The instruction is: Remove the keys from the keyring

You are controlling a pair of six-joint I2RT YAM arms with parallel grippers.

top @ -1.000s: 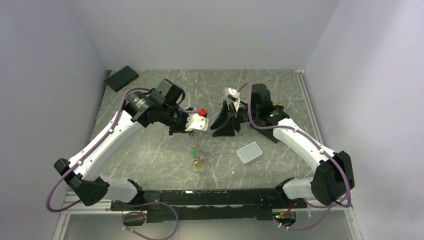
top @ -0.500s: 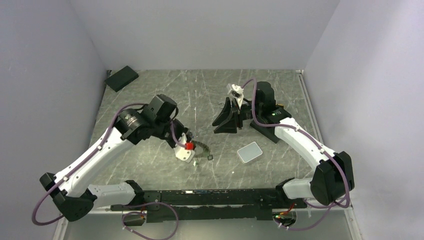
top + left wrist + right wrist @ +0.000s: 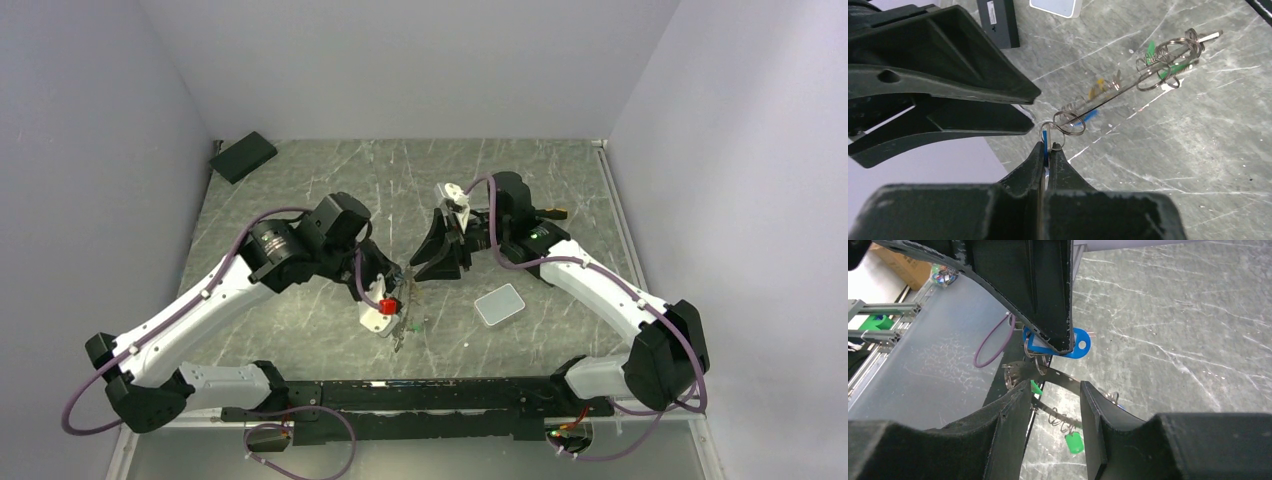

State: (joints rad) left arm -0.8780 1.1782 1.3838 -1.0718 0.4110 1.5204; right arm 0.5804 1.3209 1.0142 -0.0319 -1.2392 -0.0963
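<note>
In the left wrist view my left gripper [image 3: 1049,146] is shut on a blue-tagged key [image 3: 1047,137]. From it the keyring [image 3: 1128,85] stretches away edge-on above the table, strung with keys carrying green [image 3: 1151,50] and yellow [image 3: 1095,91] tags. In the right wrist view my right gripper [image 3: 1053,405] is open, and the keyring's band [image 3: 1064,378] lies just beyond its fingertips. A green tag [image 3: 1074,442] hangs below and the blue tag [image 3: 1077,348] sits above. In the top view the left gripper [image 3: 395,290] and right gripper [image 3: 420,270] meet at the table's middle.
A grey rounded square pad [image 3: 499,304] lies right of the grippers. A black flat box [image 3: 243,156] sits at the back left corner. Grey walls close the table on three sides, and a black rail [image 3: 420,395] runs along the near edge.
My left gripper dropped from the middle toward the near side with the keys, then shifted right. My right gripper barely moved, its open fingers still just short of the keyring.
</note>
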